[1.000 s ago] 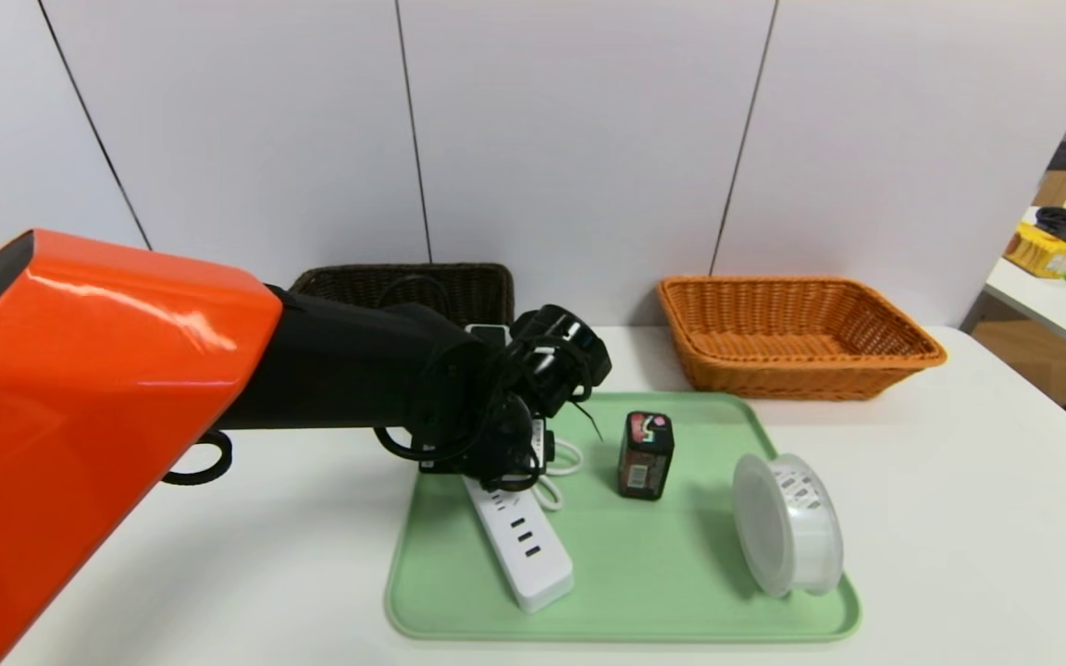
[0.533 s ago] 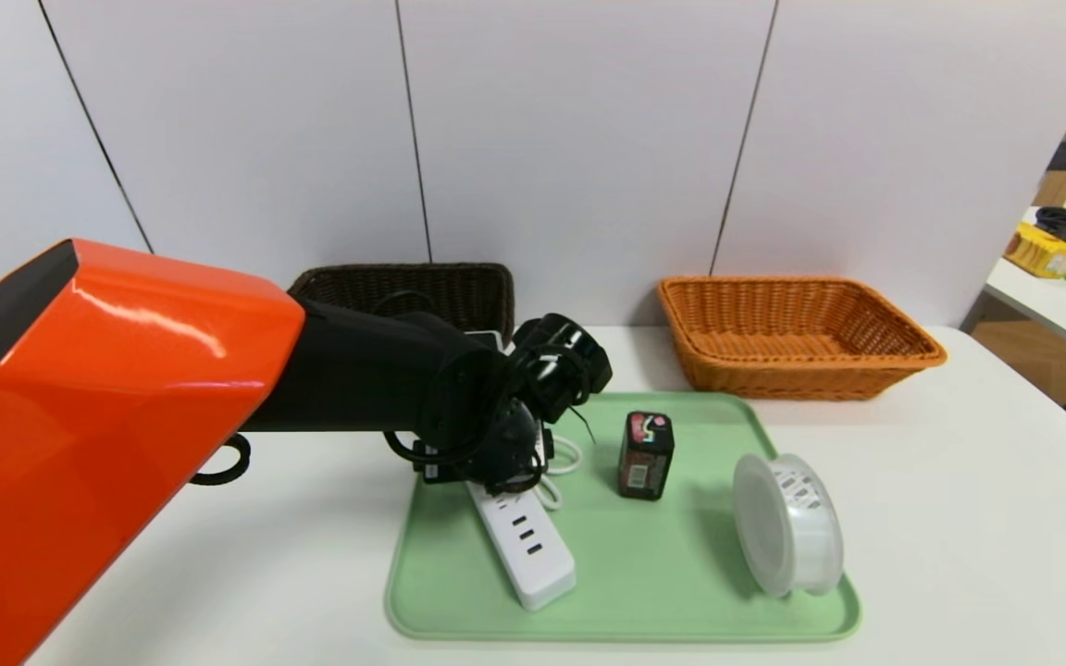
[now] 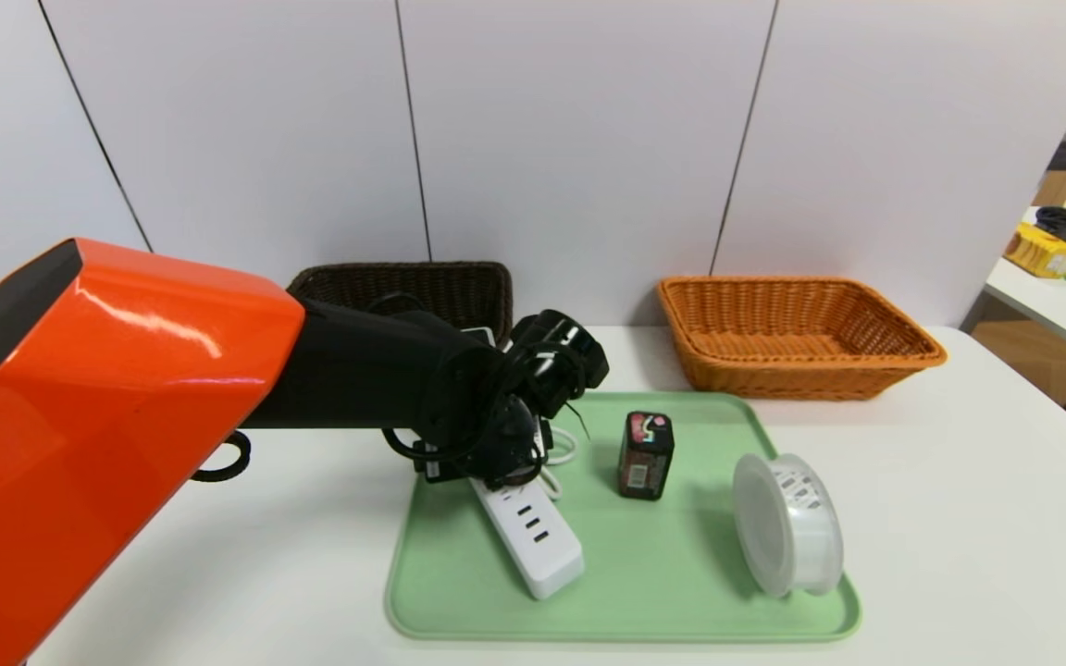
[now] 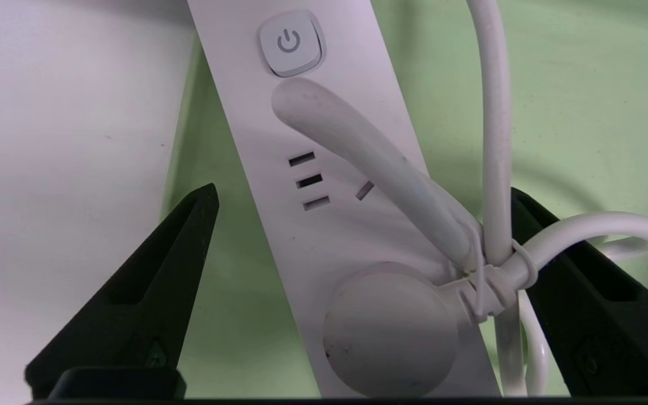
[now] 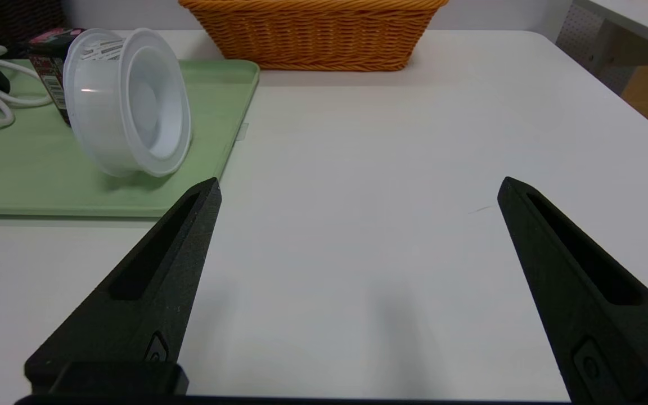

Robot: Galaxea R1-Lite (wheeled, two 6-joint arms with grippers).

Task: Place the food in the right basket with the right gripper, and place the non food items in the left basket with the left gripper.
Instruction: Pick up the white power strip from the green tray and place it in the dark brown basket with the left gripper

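left claw (image 4: pixel 358 225), at the end of the black forearm with its orange upper-arm shell, hangs over the far end of the power strip (image 3: pixel 533 536) with its fingers (image 4: pixel 149 270) spread wide, one on each side of the strip's body; in the left wrist view we see the strip's plug and tied cord (image 4: pixel 487 169) lying between them, nothing gripped. behind the arm we find the left basket (image 3: pixel 422 287), dark brown wicker, standing on the white tabletop (image 3: pixel 959 518) against the wall. the strip lies slantwise on the left part of the green tray (image 3: pixel 644 592), its coiled cord beside the claw. near the tray's middle we see the food (image 3: pixel 645 455), a small dark carton, standing upright. further right the round translucent tub (image 3: pixel 787 536) rests on its side at the tray's right edge, lid facing left. beyond the tray's far right corner stands the right basket (image 3: pixel 797 333), orange wicker. right claw (image 5: pixel 358 236) is parked level above bare tabletop, well apart from the tray, its fingers (image 5: pixel 155 281) spread wide and holding nothing.
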